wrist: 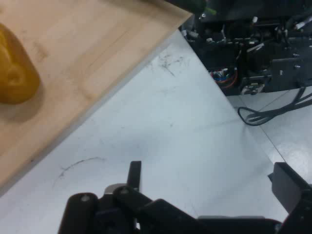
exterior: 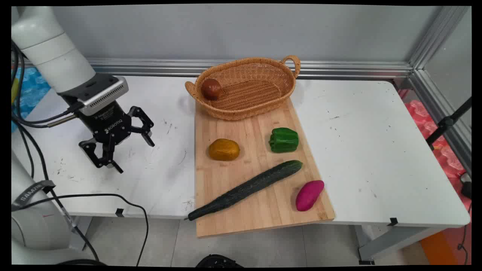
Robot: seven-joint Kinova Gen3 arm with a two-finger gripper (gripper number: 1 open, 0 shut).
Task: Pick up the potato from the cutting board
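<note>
From the main view, the gripper (exterior: 133, 156) hangs over bare table (exterior: 376, 150), its two fingers spread wide apart and holding nothing. Well off to its right lies a wooden board (exterior: 260, 203). Nearest the gripper on that board sits a yellow pepper (exterior: 224, 149); beyond it, farther right, a green pepper (exterior: 284, 140). A long cucumber (exterior: 246, 189) lies slantwise across the board, its stem end poking past the board's near-left corner, and a purple sweet potato (exterior: 309, 195) rests at the far right, close to the cucumber's other end. At the back of the board stands a wicker basket (exterior: 260, 109) with a dark red fruit (exterior: 211, 89) inside, against its left wall.

From the hand view, the fingers (wrist: 134, 175) rise open from the bottom edge over scuffed white table (wrist: 195, 146). The board (wrist: 87, 58) fills the upper left, with the yellow pepper (wrist: 14, 73) at the left edge and the cucumber's tip (wrist: 190, 4) at the top.
</note>
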